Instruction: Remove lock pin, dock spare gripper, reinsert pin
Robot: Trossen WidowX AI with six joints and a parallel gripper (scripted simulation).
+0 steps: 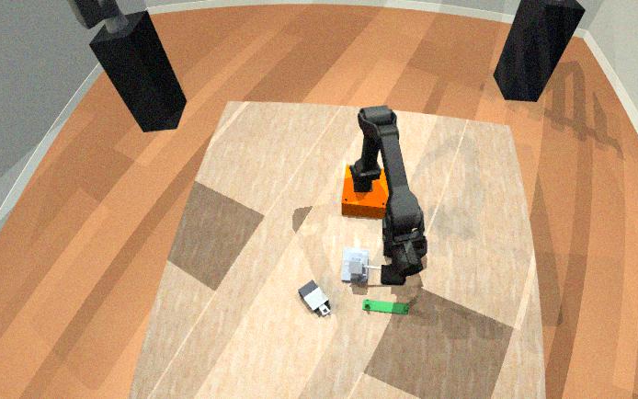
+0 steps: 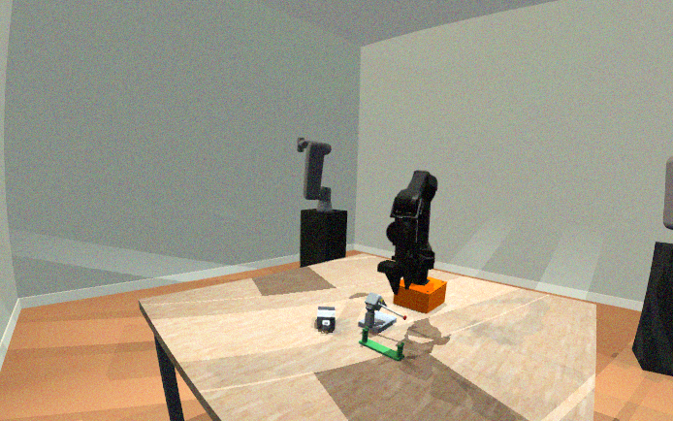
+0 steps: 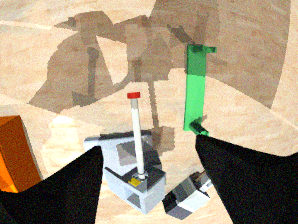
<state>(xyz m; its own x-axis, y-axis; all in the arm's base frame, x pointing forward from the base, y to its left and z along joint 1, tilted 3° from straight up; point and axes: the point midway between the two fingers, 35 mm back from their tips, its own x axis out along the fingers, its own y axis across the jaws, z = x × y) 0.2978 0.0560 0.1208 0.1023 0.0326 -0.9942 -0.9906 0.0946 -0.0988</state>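
Observation:
The grey mount stands on the table in front of the arm's base. The lock pin is a thin white rod with a red head; it passes through the mount's socket and sticks out to one side. The spare gripper, a grey and black block, lies on the table beside the mount, apart from it. My gripper is open and empty. It hangs above the pin's free end, fingers pointing down, clear of it.
A flat green bar lies on the table in front of the pin, alongside it. The orange base block stands behind the mount. Black pedestals with other arms stand off the table.

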